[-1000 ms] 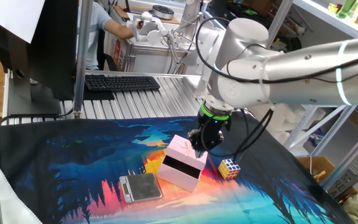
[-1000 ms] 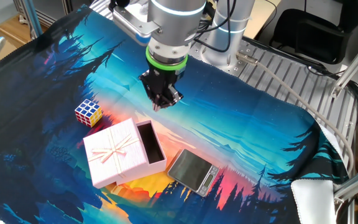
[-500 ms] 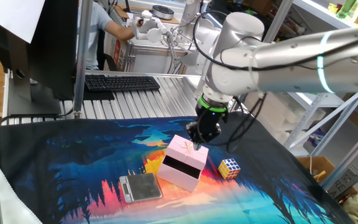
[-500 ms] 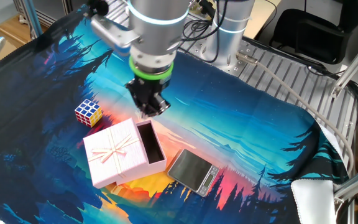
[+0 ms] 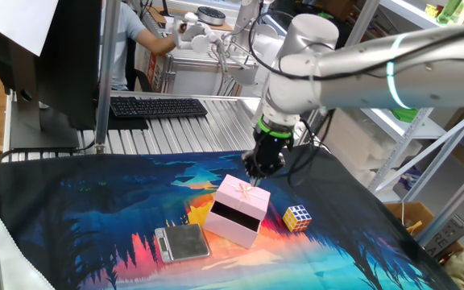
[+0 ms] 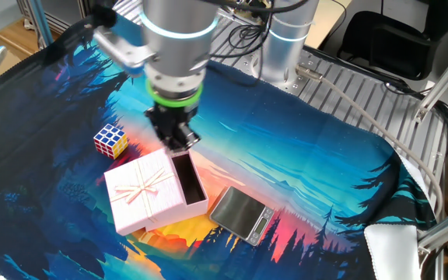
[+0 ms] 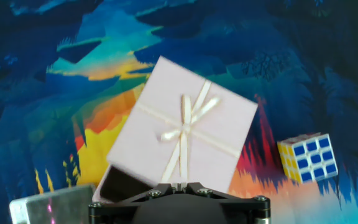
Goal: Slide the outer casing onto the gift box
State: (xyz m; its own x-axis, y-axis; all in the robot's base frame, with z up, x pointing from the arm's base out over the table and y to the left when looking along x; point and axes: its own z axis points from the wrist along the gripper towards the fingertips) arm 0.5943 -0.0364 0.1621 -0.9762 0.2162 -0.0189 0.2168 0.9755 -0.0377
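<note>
The outer casing [image 6: 142, 190] is a pale pink sleeve with a ribbon bow on top, lying on the printed mat. It also shows in both fixed views [image 5: 244, 196] and in the hand view [image 7: 185, 127]. The gift box [image 6: 187, 179] sticks partly out of one end of it, with its dark inside showing [image 5: 234, 215] [image 7: 120, 182]. My gripper [image 6: 176, 140] hovers just above the sleeve's far edge near the tray end, fingers pressed together and empty [image 5: 256, 171] [image 7: 180, 185].
A multicoloured puzzle cube [image 6: 110, 140] [image 5: 297, 217] [image 7: 307, 157] stands close beside the sleeve. A flat grey square device [image 6: 241, 214] [image 5: 184, 242] [image 7: 48, 208] lies next to the tray's open end. A keyboard [image 5: 158, 105] sits on the metal bench behind the mat.
My gripper has moved across the mat towards the pink box and now hangs over its edge. The box, cube and grey device have not moved.
</note>
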